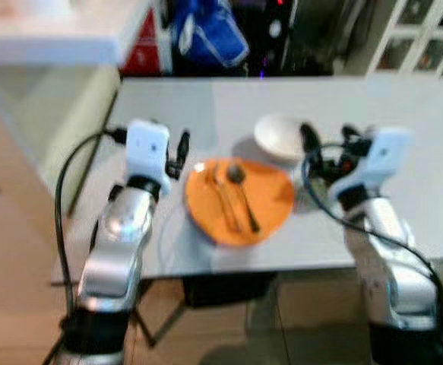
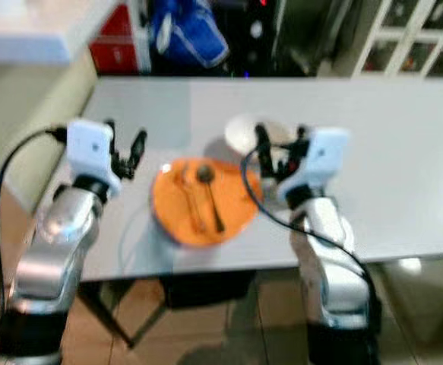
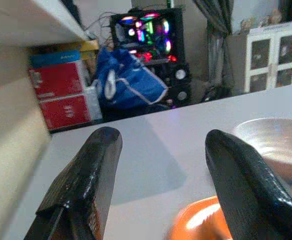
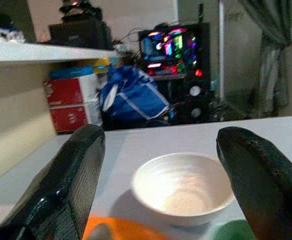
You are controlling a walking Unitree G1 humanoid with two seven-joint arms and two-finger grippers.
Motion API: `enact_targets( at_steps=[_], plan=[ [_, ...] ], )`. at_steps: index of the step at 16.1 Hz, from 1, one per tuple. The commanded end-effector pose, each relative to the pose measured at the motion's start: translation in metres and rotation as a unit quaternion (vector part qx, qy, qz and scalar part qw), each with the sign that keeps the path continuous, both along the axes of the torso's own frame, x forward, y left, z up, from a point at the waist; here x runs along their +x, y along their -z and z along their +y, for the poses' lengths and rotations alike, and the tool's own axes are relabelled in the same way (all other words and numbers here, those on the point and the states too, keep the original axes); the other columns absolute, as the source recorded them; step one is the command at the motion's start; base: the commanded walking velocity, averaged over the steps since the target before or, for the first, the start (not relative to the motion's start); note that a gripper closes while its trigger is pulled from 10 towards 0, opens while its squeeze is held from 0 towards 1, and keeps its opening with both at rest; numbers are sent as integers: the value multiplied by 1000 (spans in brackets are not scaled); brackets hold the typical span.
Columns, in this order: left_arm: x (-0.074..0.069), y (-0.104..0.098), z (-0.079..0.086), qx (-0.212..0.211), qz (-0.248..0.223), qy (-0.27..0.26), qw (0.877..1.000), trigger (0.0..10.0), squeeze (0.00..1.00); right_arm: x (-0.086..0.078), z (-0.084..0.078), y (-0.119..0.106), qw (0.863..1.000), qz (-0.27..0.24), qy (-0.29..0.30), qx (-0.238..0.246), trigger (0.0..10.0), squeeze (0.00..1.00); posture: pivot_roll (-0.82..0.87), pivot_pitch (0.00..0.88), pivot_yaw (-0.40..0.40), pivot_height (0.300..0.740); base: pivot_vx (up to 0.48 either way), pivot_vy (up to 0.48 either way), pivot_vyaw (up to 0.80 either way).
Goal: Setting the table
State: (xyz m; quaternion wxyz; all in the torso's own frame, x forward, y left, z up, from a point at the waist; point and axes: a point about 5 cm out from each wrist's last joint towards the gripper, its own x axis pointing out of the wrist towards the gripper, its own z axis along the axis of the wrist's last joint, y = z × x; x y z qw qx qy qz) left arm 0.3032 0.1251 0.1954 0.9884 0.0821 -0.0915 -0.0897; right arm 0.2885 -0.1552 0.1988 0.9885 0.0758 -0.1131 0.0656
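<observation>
While both arms are reaching over the near edge of the desk, everything below is being placed relative to the orange plate.

Desk: pale grey, carrying the plate and the bowl; its near edge is running just under the plate.
Orange plate: lying flat on the desk close to the near edge, between the two hands.
Spoon: resting on the plate, its bowl end pointing toward the far side, its dark handle coming toward the near rim.
Second utensil: lying on the plate just beside the spoon, on the left; blur is keeping its kind from being told.
White bowl: standing upright on the desk just beyond the plate's far rim, slightly to the right; whether the rims are touching cannot be told.
Left hand: hovering just beside the plate's left rim, fingers standing well apart, gripping nothing.
Right hand: hanging just beside the plate's right rim and near the bowl, fingers spread wide, gripping nothing.
Green patch: showing at the edge of the right wrist view, beside the bowl; too little is showing to name it.
Blue bag: sitting at about desk height well beyond the plate, past the far edge of the desk.
Red boxes: stacked beside the bag, under a white shelf.
Computer tower: glowing with coloured lights behind the bag.
White cabinet: standing far off to the right.
</observation>
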Motion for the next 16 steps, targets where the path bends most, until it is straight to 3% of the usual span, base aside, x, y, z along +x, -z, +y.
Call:
enact_targets(
  at_steps=[1,16],
  plan=[
    [-1,-2,-3,6,-5,4,1000,10000,0,0,-3,-6,1000,-15,4,2,10000,0,-25,0,-27,740,0,0,0],
    [1,1,-4,10,-3,0,1000,10000,0,4,0,4,1000,11,-6,-17,10000,0,-28,0,-32,740,0,0,0]
  ],
)
